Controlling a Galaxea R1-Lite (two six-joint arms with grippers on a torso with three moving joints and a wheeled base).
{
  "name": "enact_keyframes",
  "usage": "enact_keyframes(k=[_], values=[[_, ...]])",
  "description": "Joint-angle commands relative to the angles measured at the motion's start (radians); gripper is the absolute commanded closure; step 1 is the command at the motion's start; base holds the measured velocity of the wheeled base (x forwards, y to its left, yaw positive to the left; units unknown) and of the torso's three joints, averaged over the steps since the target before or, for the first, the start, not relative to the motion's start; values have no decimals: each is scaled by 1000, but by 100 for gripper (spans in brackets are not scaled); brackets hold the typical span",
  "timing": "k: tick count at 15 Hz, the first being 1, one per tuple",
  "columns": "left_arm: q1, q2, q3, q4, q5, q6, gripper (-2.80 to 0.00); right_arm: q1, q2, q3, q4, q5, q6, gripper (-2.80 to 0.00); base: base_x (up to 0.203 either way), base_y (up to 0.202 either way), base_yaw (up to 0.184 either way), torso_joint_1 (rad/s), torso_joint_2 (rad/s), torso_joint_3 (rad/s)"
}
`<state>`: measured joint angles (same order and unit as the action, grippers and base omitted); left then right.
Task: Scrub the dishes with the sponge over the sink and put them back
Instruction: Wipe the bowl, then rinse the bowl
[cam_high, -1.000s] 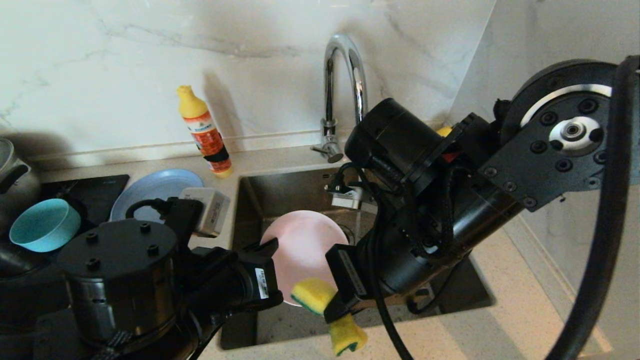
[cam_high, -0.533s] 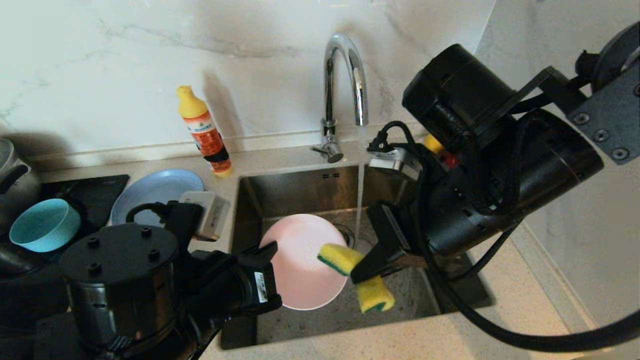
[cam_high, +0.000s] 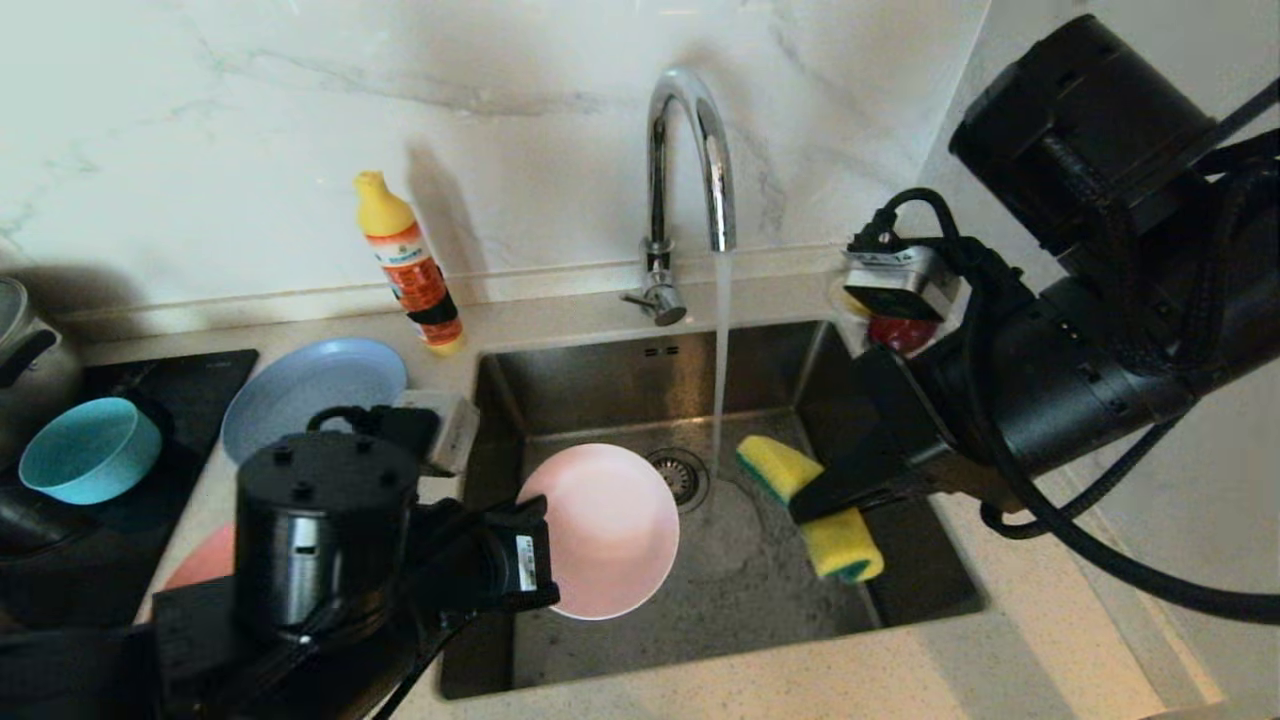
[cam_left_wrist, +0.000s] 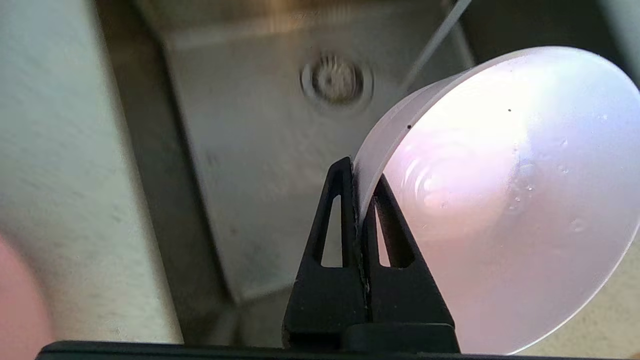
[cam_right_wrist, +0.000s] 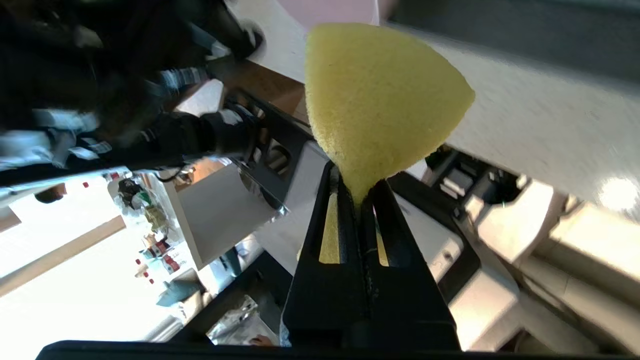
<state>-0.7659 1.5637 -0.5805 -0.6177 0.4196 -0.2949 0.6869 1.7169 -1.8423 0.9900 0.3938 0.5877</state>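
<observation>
Your left end effector (cam_left_wrist: 361, 200) is clamped on the rim of the pale pink bowl (cam_high: 610, 530), held tilted over the sink (cam_high: 640, 385). Your right end effector (cam_right_wrist: 357, 197) pinches the sponge (cam_high: 810, 505) beside the tap's running stream, above the sink.

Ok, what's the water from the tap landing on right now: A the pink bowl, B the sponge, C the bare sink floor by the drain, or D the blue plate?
C: the stream from the tap falls between the pink bowl and the sponge, hitting the sink floor beside the drain.
</observation>
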Motion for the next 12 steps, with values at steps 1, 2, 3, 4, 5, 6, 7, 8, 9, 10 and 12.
enact_keyframes(k=[1, 2, 3, 4, 5, 6, 7, 8, 9, 10, 12], values=[[36, 71, -118, 141, -36, -59, 0, -25, -85, 94, -14, 6, -1, 0, 0, 0, 0, 0, 0, 0], [53, 86, -188, 222, -65, -89, 0, -46, -122, 122, -26, 6, -3, 0, 0, 0, 0, 0, 0, 0], [69, 104, -259, 299, -99, -123, 0, -77, -155, 144, -39, 7, -5, 0, 0, 0, 0, 0, 0, 0], [85, 126, -335, 374, -134, -158, 0, -107, -186, 170, -51, 9, -6, 0, 0, 0, 0, 0, 0, 0], [101, 158, -407, 441, -164, -185, 0, -125, -214, 209, -58, 12, -6, 0, 0, 0, 0, 0, 0, 0], [116, 203, -458, 491, -182, -203, 0, -133, -236, 247, -64, 15, -7, 0, 0, 0, 0, 0, 0, 0], [132, 254, -502, 525, -192, -220, 0, -141, -262, 298, -87, 18, -7, 0, 0, 0, 0, 0, 0, 0], [143, 301, -536, 542, -197, -238, 0, -149, -285, 350, -129, 19, -6, 0, 0, 0, 0, 0, 0, 0], [148, 340, -561, 550, -199, -257, 0, -155, -307, 393, -179, 20, -4, 0, 0, 0, 0, 0, 0, 0], [150, 375, -586, 551, -201, -280, 0, -162, -335, 428, -217, 20, -3, 0, 0, 0, 0, 0, 0, 0], [151, 427, -652, 550, -203, -316, 0, -179, -370, 459, -237, 22, -5, 0, 0, 0, 0, 0, 0, 0]])
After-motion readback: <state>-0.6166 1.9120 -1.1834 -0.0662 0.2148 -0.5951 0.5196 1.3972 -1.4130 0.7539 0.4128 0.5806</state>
